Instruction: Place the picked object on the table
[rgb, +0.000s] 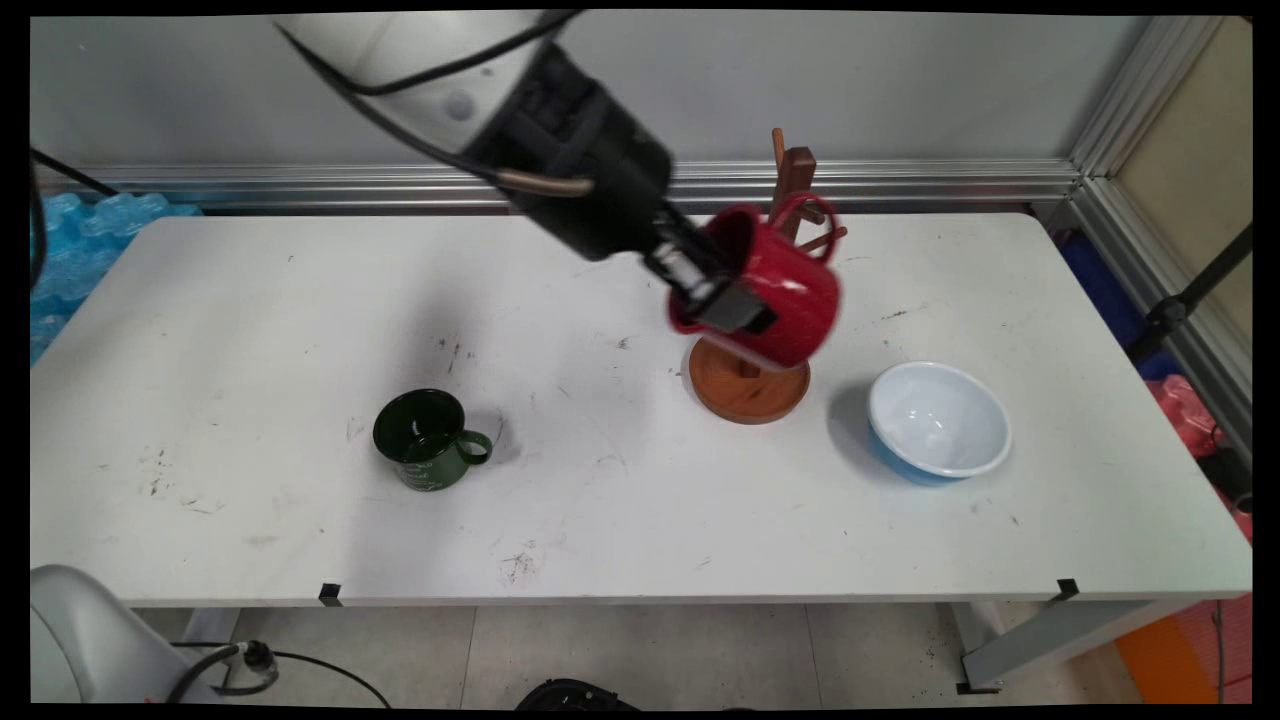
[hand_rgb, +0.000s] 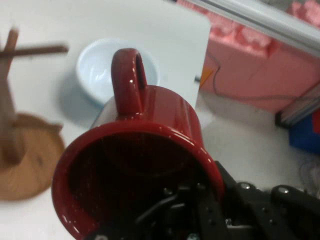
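My gripper (rgb: 722, 297) is shut on the rim of a red mug (rgb: 785, 285), one finger inside the mouth and one outside. The mug is held tilted in the air, its handle (rgb: 812, 208) close to the pegs of a wooden mug tree (rgb: 790, 180); I cannot tell whether they touch. The tree's round base (rgb: 748, 392) stands on the white table (rgb: 300, 300) under the mug. In the hand view the red mug (hand_rgb: 150, 145) fills the middle, handle up, with the gripper (hand_rgb: 200, 210) clamped on its rim and the mug tree (hand_rgb: 15, 115) at the left.
A white bowl with a blue outside (rgb: 938, 420) sits right of the tree's base, also seen as the bowl (hand_rgb: 100, 70) behind the mug's handle. A dark green mug (rgb: 428, 440) stands upright at the table's left centre. The wall and metal rail run behind the table.
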